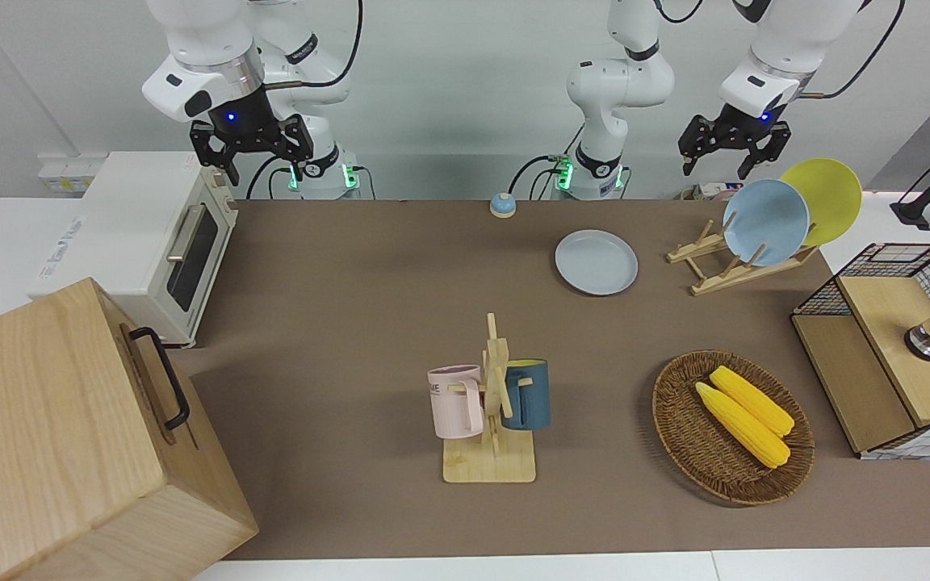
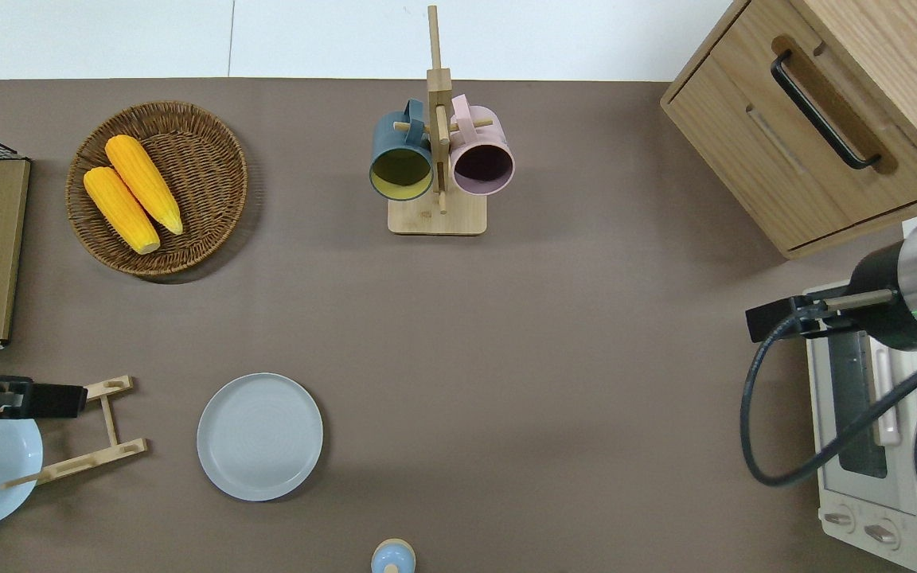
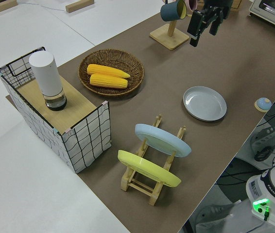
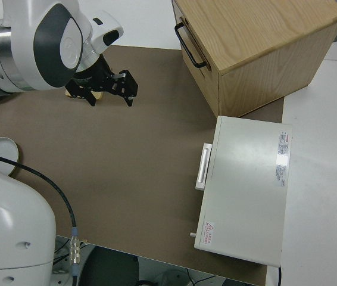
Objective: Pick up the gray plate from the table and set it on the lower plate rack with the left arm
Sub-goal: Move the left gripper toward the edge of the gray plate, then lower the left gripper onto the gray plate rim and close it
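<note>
The gray plate (image 1: 596, 262) lies flat on the brown desk (image 1: 352, 323) in the front view, beside the lower plate rack (image 1: 723, 262), which holds a light-blue plate (image 1: 765, 222) and a yellow plate (image 1: 824, 198). The left claw (image 1: 725, 157) hangs in the air with its fingers apart; the right arm is parked, its claw (image 1: 251, 157) spread too. From overhead, the gray plate (image 2: 259, 436) sits just beside the rack (image 2: 80, 434), not touching it. The left side view shows the plate (image 3: 204, 103) near the rack's (image 3: 152, 182) empty pegs.
</note>
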Controlling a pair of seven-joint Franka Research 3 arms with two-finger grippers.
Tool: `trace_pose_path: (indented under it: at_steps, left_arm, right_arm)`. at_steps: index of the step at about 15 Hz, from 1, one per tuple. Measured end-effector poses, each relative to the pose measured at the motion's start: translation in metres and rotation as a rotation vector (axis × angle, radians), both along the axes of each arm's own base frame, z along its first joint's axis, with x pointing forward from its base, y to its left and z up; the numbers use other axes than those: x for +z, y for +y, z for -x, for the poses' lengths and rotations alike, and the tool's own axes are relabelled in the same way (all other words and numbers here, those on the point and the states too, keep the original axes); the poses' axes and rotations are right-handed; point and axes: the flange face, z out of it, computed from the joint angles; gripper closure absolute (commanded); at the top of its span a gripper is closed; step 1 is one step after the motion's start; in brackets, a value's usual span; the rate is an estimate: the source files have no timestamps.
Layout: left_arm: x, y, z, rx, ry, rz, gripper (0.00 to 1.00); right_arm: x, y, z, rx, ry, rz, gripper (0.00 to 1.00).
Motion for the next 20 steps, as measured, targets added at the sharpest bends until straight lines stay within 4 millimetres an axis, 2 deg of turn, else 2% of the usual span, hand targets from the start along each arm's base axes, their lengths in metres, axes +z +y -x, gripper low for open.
trace_pose_path:
  at_steps: [3,7,12,20]
  left_arm:
    - [-0.014,-0.006,0.0,0.006,0.028,0.0,0.01]
    - [-0.045,-0.013,-0.001,0.006,0.055,-0.003,0.02]
    - [-0.097,-0.016,0.001,0.008,0.037,-0.004,0.02]
    - [-0.181,-0.021,0.02,0.0,0.005,-0.005,0.01]
  right_arm:
    - [0.0,0.0,0.0,0.0,0.0,0.0,0.011]
    - [0.0,0.0,0.0,0.0,0.0,0.0,0.011]
    - [0.0,0.0,0.0,0.0,0.0,0.0,0.011]
    - [0.0,0.0,0.0,0.0,0.0,0.0,0.013]
